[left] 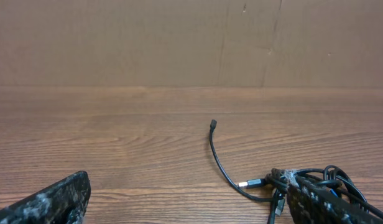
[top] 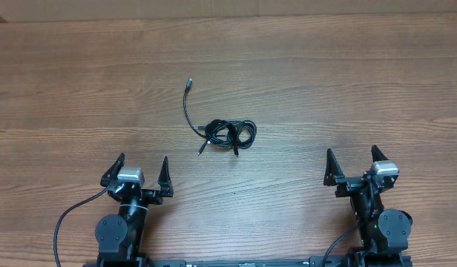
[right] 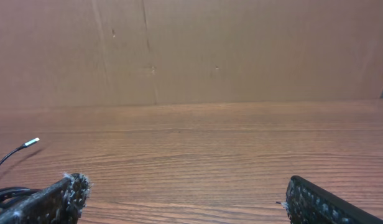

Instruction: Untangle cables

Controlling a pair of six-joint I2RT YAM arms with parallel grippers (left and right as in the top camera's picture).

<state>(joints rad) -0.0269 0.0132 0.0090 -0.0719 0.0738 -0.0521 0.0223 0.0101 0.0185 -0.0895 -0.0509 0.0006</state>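
With the knotted cables lying untouched ahead and between them, the left gripper and right gripper wait empty, jaws spread wide, apparently ready to reach in.

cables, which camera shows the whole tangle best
The overhead view: the cables lie whole, knot and loose tail unobstructed. The left wrist view shows the tail and part of the knot, the rest behind its own finger. The right wrist view catches only a silver-tipped end and some loop at its left edge.

Wood-grain table fills overhead view. Brown cardboard wall upright along far edge, vertical seams visible.
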